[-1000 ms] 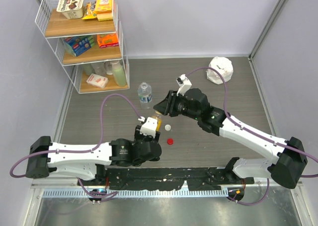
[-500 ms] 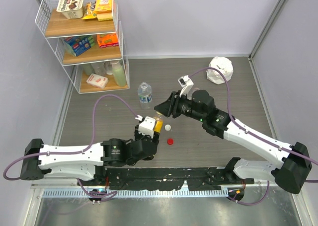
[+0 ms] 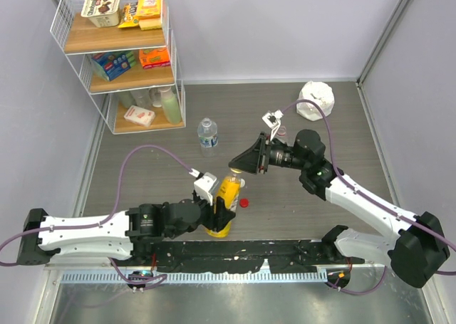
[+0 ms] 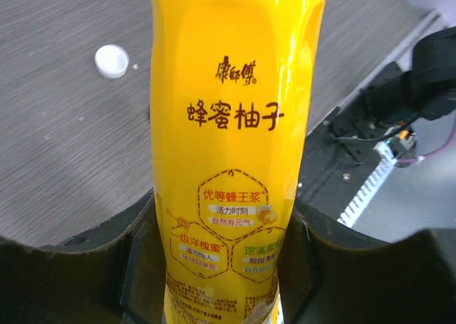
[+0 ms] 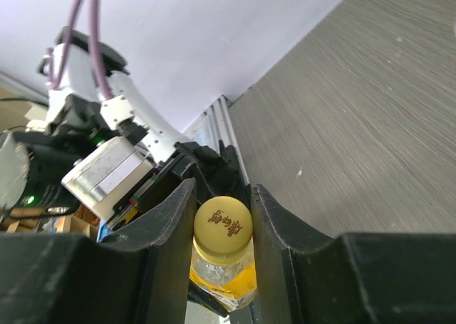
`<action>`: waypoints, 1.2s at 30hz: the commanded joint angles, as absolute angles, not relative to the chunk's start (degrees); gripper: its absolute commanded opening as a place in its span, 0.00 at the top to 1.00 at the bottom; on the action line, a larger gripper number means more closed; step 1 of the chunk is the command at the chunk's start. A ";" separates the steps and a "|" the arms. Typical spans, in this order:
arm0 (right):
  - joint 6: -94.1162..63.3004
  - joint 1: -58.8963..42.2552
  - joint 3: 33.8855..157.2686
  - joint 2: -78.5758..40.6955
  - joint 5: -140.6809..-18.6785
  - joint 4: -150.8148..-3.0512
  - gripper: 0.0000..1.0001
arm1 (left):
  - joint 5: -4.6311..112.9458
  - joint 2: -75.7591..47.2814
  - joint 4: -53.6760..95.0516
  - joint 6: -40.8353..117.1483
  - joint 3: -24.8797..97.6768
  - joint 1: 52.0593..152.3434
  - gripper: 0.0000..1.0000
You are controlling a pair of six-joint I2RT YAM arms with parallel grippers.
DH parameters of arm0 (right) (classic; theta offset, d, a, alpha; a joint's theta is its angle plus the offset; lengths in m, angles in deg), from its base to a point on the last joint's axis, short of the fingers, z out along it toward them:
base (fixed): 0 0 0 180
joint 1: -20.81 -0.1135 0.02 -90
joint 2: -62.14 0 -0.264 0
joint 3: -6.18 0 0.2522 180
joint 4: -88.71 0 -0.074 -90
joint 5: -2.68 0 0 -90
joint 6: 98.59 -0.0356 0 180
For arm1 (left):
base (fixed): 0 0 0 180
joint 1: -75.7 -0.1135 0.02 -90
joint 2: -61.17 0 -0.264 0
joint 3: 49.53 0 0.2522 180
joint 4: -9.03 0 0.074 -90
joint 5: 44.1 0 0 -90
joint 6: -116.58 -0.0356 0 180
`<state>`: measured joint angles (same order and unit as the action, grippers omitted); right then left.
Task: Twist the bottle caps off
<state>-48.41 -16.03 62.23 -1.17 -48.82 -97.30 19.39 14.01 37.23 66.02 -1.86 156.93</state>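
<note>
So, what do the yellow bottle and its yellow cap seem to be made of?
The tall yellow bottle looks like plastic under a glossy printed sleeve: soft highlights run along it. Its round yellow cap seems to be smooth moulded plastic, with dark print on top.

The left arm (image 3: pixel 85 228) and right arm (image 3: pixel 363 203) are white with black joints, each trailing a purple cable (image 3: pixel 149 148). Left tool (image 3: pixel 219 216) and right tool (image 3: pixel 239 166) are black.
</note>
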 commanded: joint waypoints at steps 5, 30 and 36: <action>-56.75 -12.86 59.41 0.09 -40.75 -121.19 0.98 | 35.52 17.75 24.91 59.54 -4.13 157.88 1.00; -50.52 -12.24 64.50 3.08 -59.98 -100.48 0.17 | 28.67 13.10 30.08 60.41 -3.17 157.88 1.00; -49.46 -12.24 65.91 2.81 -62.18 -96.34 0.16 | 24.81 11.42 33.07 61.47 -1.76 157.88 1.00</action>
<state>-51.60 -12.30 62.95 1.70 -58.81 -99.00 27.96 11.89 31.68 61.82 -4.99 157.83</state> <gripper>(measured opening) 0.834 0.545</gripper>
